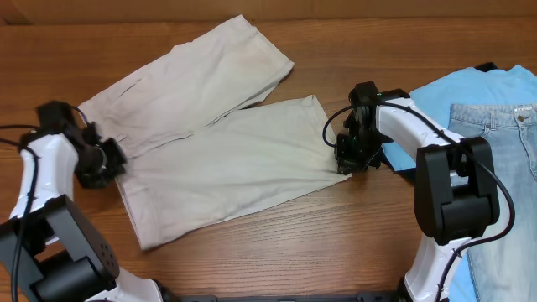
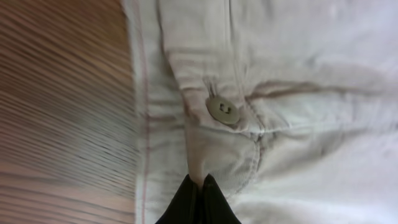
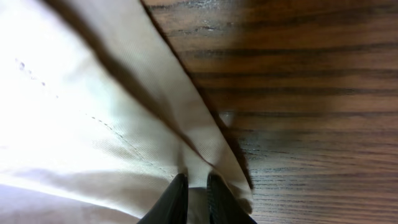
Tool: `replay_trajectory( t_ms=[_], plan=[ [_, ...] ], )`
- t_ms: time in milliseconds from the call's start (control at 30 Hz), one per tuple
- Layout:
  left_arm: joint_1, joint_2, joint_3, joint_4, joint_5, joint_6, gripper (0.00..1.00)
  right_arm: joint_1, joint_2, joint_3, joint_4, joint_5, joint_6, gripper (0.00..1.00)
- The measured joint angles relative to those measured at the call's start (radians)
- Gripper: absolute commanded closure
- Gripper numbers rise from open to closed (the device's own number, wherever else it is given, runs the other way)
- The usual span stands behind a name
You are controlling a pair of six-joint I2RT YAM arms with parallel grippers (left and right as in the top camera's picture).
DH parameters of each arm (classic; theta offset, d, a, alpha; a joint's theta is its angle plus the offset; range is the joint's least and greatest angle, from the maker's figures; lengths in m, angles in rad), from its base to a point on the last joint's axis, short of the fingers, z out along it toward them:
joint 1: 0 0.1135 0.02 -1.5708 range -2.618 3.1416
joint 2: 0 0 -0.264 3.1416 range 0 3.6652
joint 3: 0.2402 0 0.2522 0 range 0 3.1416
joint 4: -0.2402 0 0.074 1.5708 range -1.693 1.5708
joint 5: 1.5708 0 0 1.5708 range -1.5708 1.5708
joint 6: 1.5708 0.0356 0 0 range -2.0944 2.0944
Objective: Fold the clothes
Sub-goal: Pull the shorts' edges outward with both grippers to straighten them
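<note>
From above, the beige shorts lie spread flat on the wooden table, left of centre, waist toward the left and both legs fanning out to the right. The left gripper sits at the waist edge, and the right gripper at the end of the nearer leg. A blue T-shirt and jeans lie close behind the right arm.

In the left wrist view, the black fingers are pressed together on a pucker of cloth just below the button, beside the waistband. How much fabric they have caught is hard to say; it may be only the top layer.

In the right wrist view, the fingers stand nearly together, pinching the folded hem at the leg's corner, bare wood beside it.

The risk I see is a shallow bite. If either pinch holds one layer alone, lifting would peel the shorts open or let them slip free. A right arm swinging wide could also drag the T-shirt along.
</note>
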State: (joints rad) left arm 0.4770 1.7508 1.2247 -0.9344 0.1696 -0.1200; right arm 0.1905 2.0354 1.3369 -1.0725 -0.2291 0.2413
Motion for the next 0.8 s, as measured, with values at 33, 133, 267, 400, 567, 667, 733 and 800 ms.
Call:
replay_trajectory(
  t_ms=[33,133,267,400,567,667,733,800],
  plan=[
    [0.006,0.000,0.008,-0.003,-0.005,-0.001,0.96,0.000,0.000,0.000,0.000,0.000,0.000,0.85],
    [0.014,0.000,0.010,-0.012,-0.033,-0.008,0.96,0.000,0.000,0.000,0.000,0.000,0.000,0.85],
    [0.014,0.000,-0.024,0.027,-0.057,-0.022,0.81,0.000,0.000,0.000,0.000,-0.001,0.000,0.78],
    [0.019,0.000,-0.061,0.053,-0.105,-0.037,0.60,0.002,0.000,0.002,-0.002,-0.017,-0.005,0.71],
    [0.021,0.000,-0.062,0.064,-0.119,-0.050,0.60,0.002,0.000,0.006,-0.024,-0.020,-0.003,0.59],
    [0.021,0.000,-0.062,0.043,-0.080,-0.053,0.62,0.001,0.000,0.009,-0.066,-0.002,-0.007,0.56],
    [0.023,0.000,-0.061,0.025,-0.012,-0.026,0.62,-0.001,0.000,0.009,-0.088,0.018,-0.007,0.55],
    [0.022,0.000,-0.052,-0.005,0.075,0.011,0.68,-0.001,-0.007,0.009,-0.091,0.034,-0.006,0.53]
  ],
)
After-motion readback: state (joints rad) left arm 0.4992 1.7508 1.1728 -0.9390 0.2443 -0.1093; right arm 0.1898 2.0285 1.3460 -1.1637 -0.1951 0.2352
